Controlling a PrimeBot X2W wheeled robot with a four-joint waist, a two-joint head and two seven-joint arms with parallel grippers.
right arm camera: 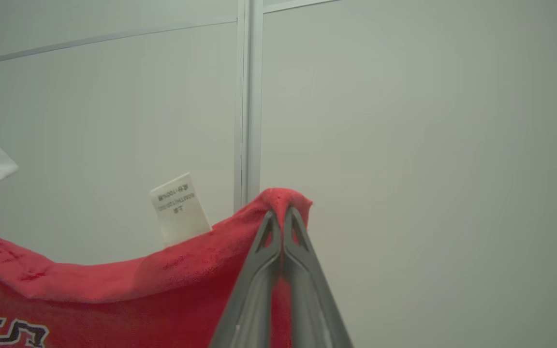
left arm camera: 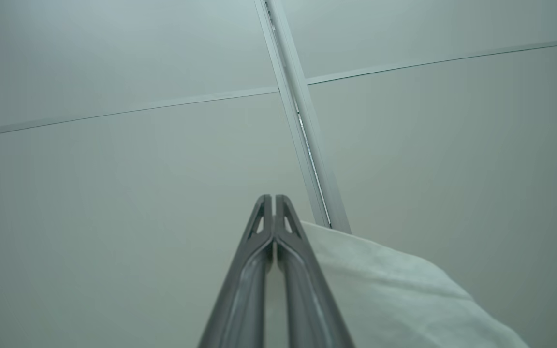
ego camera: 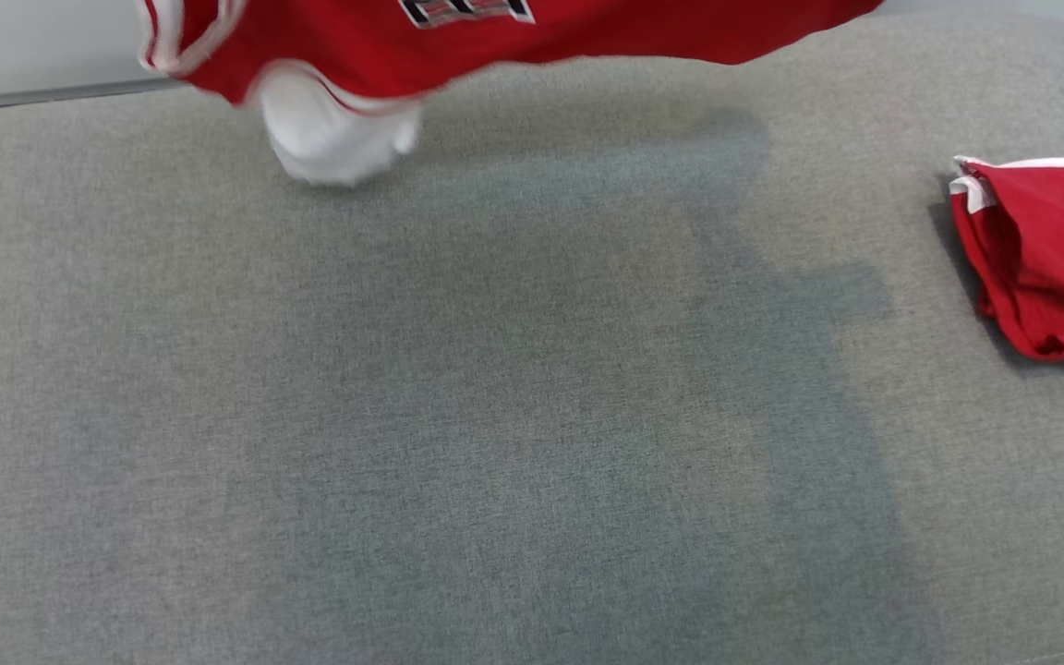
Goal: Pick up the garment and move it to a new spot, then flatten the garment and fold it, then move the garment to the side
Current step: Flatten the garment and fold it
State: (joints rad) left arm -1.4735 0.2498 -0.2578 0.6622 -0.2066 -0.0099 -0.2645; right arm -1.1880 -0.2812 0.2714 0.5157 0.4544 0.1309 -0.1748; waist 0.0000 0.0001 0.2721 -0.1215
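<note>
One wide grey bench point(ego camera: 495, 416) is seen from above, and the garment point(ego camera: 587, 28), red with white trim and dark lettering, is held up over its far edge. A white sleeve point(ego camera: 338, 139) hangs from it, low over the bench top. A second red cloth point(ego camera: 1040, 268) lies crumpled at the bench's right side, well apart from the garment. The right pincer point(right arm camera: 283, 212) is pressed together on a fold of the red hem. The left pincer point(left arm camera: 272, 200) is pressed together too, with white cloth point(left arm camera: 380, 290) lying against one finger and judged to be pinched. A small white label point(right arm camera: 179, 208) stands up from the hem just beside the right pincer. The pick-up is judged done and the move to a new spot under way. Laying down, flattening, folding and setting aside are not yet done.
</note>
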